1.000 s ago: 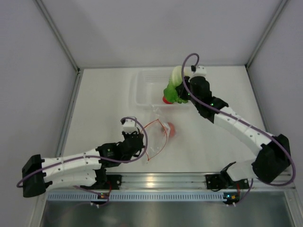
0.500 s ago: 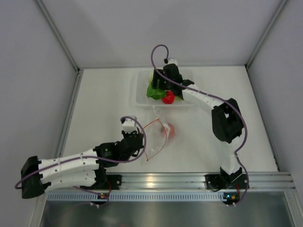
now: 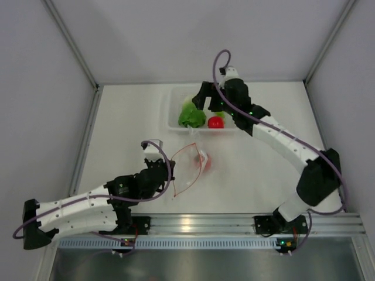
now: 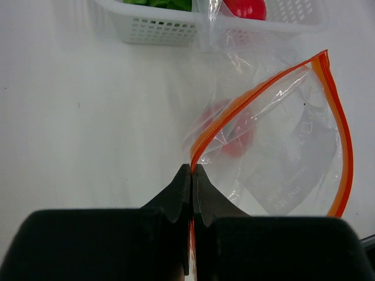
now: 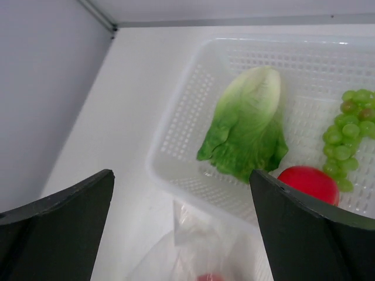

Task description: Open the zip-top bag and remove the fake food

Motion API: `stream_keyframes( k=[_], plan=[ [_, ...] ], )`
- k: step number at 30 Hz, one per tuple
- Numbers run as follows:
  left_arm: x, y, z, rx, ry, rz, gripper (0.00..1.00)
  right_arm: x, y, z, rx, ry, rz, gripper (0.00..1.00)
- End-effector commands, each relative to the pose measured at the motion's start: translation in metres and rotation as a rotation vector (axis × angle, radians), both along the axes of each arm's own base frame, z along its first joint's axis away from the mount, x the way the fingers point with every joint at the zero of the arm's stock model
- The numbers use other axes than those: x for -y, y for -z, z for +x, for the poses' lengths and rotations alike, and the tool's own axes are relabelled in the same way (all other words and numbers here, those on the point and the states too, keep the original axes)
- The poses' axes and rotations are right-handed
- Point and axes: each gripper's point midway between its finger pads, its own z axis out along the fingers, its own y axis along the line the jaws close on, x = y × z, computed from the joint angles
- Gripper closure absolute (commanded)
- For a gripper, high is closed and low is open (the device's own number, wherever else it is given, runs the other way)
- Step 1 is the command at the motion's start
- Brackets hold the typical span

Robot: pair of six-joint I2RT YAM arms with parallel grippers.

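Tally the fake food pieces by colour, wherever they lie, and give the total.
Green: 2, leafy plastic lettuce and plastic grape bunch, both in the white perforated basket
Red: 2, round plastic tomato in the basket, round red fruit inside the clear zip-top bag
Total: 4

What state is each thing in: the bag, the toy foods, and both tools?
zip-top bag: open, one side of the mouth pinched.
red fruit: inside the bag.
lettuce: lying in the basket.
tomato: in the basket.
grape bunch: in the basket.
left tool: shut on the bag's zip strip.
right tool: open, empty, over the basket.
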Motion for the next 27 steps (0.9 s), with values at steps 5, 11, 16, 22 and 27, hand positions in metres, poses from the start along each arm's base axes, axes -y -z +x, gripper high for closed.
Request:
stream_keyframes(
  k=[5,11,16,22,27],
  plan=[
    [-0.025,-0.045,0.015,0.075,-0.14,0.016,1.0,0.017,-0.07,-0.112,0.053,-0.261,0.428,0.04],
    [-0.028,-0.078,0.021,0.09,-0.13,0.104,1.0,0.034,-0.066,-0.176,0.001,-0.313,0.465,0.1],
    [-0.026,-0.09,0.03,0.085,-0.125,0.219,1.0,0.064,-0.042,-0.203,-0.034,-0.247,0.366,0.12],
    [0.015,-0.067,0.04,-0.016,-0.033,0.255,1.0,0.101,-0.019,-0.235,-0.052,-0.181,0.297,0.16],
    [0.054,-0.033,0.045,-0.074,0.037,0.248,1.0,0.102,-0.013,-0.25,-0.041,-0.219,0.344,0.2]
  ],
)
